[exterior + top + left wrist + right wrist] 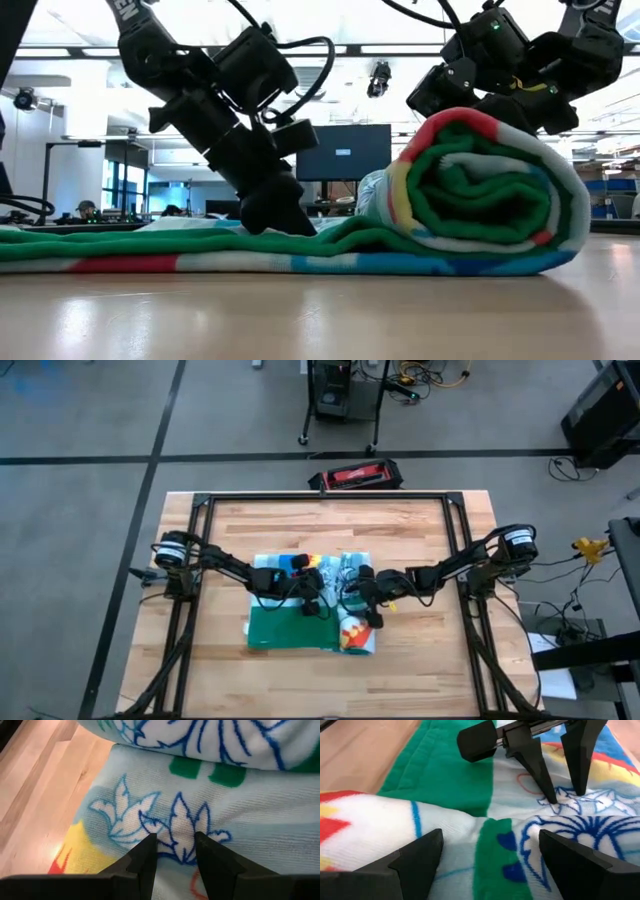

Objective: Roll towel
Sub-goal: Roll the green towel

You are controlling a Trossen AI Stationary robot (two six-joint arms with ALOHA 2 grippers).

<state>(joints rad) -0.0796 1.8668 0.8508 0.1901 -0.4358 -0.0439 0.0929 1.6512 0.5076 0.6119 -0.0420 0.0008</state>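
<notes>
The towel (292, 628) lies mid-table, partly rolled. The roll (480, 190) sits on the towel's right part, its spiral end facing the near edge. The flat part (150, 250) spreads toward the table's left, green near the front and printed farther back. My left gripper (175, 840) is partly closed and slants down onto the flat printed cloth just left of the roll; the right wrist view shows it (567, 795) too. My right gripper (490, 840) is wide open over the top of the roll (445, 825). My left gripper sets both fingertips (554, 797) on the flat printed layer (175, 827) beside the roll, slanting down from the table's left. Cloth shows in the gap between the fingers, and it lies on the table. My right gripper hovers low over the roll's top; whether its fingers touch it I cannot tell.
Black frame rails (320, 496) run along the table's far edge and both sides. A red and black case (355, 476) lies on the floor beyond the far edge. Bare wood (300, 685) shows in front of the towel.
</notes>
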